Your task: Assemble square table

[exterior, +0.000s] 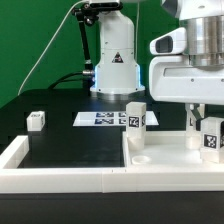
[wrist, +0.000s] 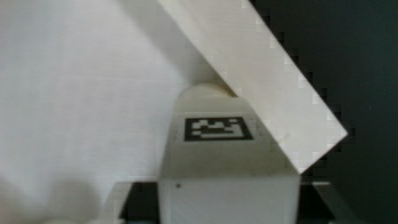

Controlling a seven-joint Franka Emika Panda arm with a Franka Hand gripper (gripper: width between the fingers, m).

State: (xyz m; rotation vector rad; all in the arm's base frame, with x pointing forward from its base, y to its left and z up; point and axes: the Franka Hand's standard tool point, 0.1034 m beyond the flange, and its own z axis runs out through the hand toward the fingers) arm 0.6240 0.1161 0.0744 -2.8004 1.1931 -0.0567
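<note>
The markings noted are black-and-white square tags; their patterns are too small or blurred for any character to be read. 2 tags are seen on the held leg [exterior: 210, 137], 2 on the standing leg [exterior: 135, 117], and several are printed in two rows on the marker board [exterior: 108, 118], a thin flat white sheet lying at the middle of the black matt worktop [exterior: 70, 145], towards its far edge. The square table top [exterior: 170, 150], of smooth white plastic with a raised rim, is found in the near corner of the worktop at the exterior view's right, against the low white wall [exterior: 70, 178]. The standing leg, a short white block, is set upright at the table top's corner nearest the marker board. A loose leg [exterior: 37, 120], also white and blocky, lies near the worktop's edge at the exterior view's left, well apart from the rest. The gripper [exterior: 200, 122] is positioned over the table top at the exterior view's right edge, its jaws partly closed and clamped on the held leg. In the wrist view that leg is seen between the jaws, tag facing the camera, with a slanted white bar just beyond it.
</note>
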